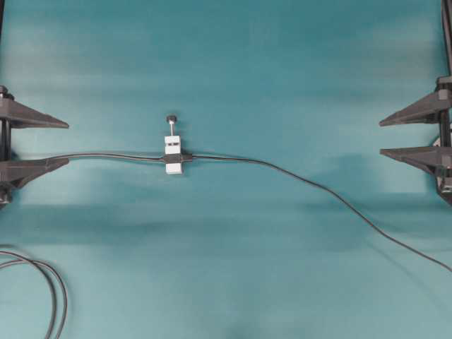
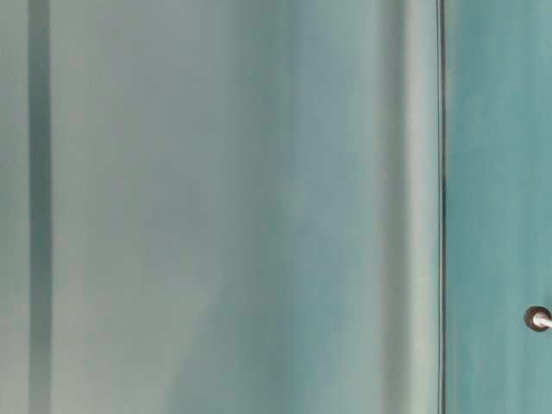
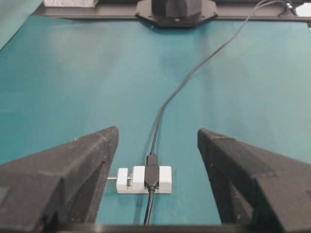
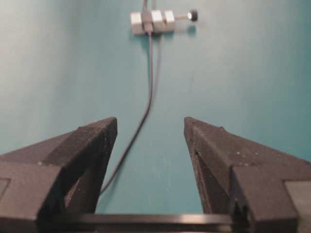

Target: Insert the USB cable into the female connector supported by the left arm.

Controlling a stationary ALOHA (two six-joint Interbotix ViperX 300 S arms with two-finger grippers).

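The USB cable [image 1: 296, 173] already sits plugged into the female connector [image 1: 173, 150] on the surface (apparently done), both grippers' fingers spread, holding nothing.

Teal table [image 1: 226, 56], female connector [image 1: 173, 147] in white clamp mid-table, USB cable [image 1: 318, 187] trailing right, looped cable [image 1: 49, 289] corner

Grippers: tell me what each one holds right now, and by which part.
Nothing is held. The left gripper and the right gripper both stand open at the table's edges, well away from the female connector and the USB cable lying on the mat.
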